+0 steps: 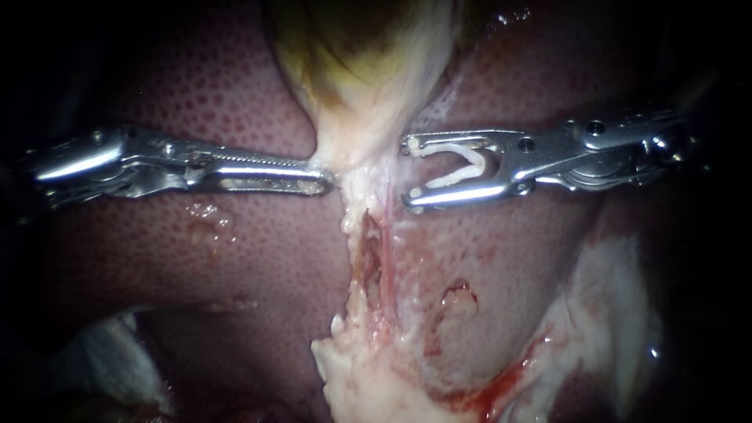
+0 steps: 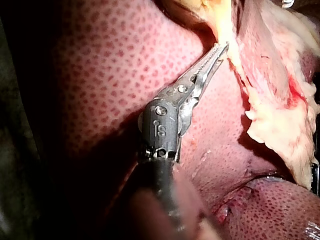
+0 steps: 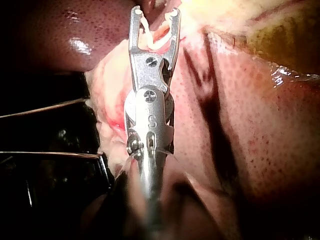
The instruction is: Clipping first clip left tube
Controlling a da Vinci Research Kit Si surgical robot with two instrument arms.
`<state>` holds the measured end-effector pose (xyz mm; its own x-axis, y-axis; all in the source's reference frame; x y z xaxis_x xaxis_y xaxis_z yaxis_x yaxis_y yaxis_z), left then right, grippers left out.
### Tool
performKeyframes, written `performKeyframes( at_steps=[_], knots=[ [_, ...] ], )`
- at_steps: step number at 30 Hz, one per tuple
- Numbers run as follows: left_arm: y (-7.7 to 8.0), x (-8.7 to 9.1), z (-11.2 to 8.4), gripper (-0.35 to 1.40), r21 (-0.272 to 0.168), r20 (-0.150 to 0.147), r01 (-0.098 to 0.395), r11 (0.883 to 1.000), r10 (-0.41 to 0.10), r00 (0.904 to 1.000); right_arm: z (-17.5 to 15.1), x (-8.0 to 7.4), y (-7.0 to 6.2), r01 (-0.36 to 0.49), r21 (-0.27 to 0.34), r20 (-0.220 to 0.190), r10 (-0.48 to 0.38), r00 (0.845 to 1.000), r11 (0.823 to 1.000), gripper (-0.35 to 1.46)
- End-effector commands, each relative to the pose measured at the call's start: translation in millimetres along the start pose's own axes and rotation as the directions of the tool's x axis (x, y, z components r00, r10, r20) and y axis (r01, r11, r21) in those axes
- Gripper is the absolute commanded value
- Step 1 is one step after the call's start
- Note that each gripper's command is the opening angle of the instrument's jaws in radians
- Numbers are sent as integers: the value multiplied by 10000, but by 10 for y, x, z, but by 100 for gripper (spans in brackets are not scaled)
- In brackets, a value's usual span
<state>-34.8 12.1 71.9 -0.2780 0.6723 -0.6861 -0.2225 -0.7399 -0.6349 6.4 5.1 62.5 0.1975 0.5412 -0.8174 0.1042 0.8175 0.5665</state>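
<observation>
- Left instrument (image 1: 323, 180): jaws clenched on the pale tissue at the neck of the gallbladder (image 1: 368, 70). The left wrist view agrees, with the tips biting the edge of that tissue.
- Right instrument (image 1: 409, 172): jaws stand wide apart and carry an open white clip (image 1: 472, 166), one leg seated along each jaw. No tissue lies between the clip's legs.
- Location: below the gallbladder neck, two strands run down over the liver (image 1: 235, 258), parted by a slit. I take the paler one, just under the left instrument's tips, to be the left tube (image 1: 354, 215). The pink strand (image 1: 386, 258) lies just beside it, nearer the clip.
- Handling, in my judgement: the tube is soft, thin, wet and easily torn — it will slip and flatten, not resist.
- Recommended purchase: pass the clip's legs around the free stretch alongside the slit, square across the tube — clear of the pink strand and the liver surface — before closing.
</observation>
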Motion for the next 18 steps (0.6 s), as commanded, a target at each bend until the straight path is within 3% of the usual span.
performKeyframes(
  at_steps=[1, 6, 10, 18],
  knots=[
    [0, 1, -1, -35, -21, -8, -3, 10000, 3, 10000, 0, 0, 0, 0, 0, -1, 0, 10000, 10000, 36],
    [0, 6, -15, -35, -126, -1, 25, 9999, -25, 10000, 0, 0, 0, 0, -1, 1, 0, 10000, 10000, 36],
    [-3, 18, -43, -35, -17, -22, 167, 9999, -167, 9999, 0, -1, 1, 2, -1, 1, -2, 10000, 10000, 36],
    [-6, 56, -106, -35, 383, -665, 385, 9985, -359, 9971, 0, -1, 0, 6, 0, 1, -6, 10000, 10000, 36]
  ],
)
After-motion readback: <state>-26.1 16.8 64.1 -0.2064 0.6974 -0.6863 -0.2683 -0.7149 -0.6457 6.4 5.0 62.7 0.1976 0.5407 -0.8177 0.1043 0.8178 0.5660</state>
